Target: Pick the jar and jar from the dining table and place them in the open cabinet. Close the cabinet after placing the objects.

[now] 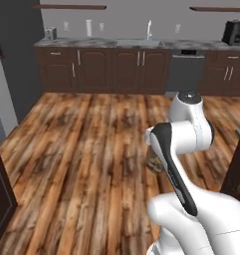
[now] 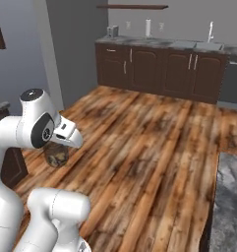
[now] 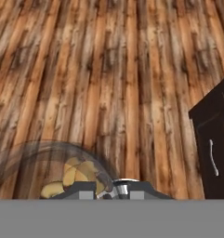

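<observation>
I am carrying the short jar (image 3: pixel 74 174) in the claw (image 3: pixel 112 191), which is clenched on it; in the hand view the glass with its yellowish bits is sitting right at the finger tips, above the plank floor (image 3: pixel 108 69). In the left base view the jar is peeking out just left of the arm's forearm, and in the right base view it is hanging under the wrist, off the floor. So I am judging that I am in the transport step for the first jar, between pickup and placing. Right of the jar in the hand view, a dark drawer front (image 3: pixel 213 148) is coming into frame. Next I am needing to bring the open cabinet into view, then line the jar up with its shelf before releasing.
</observation>
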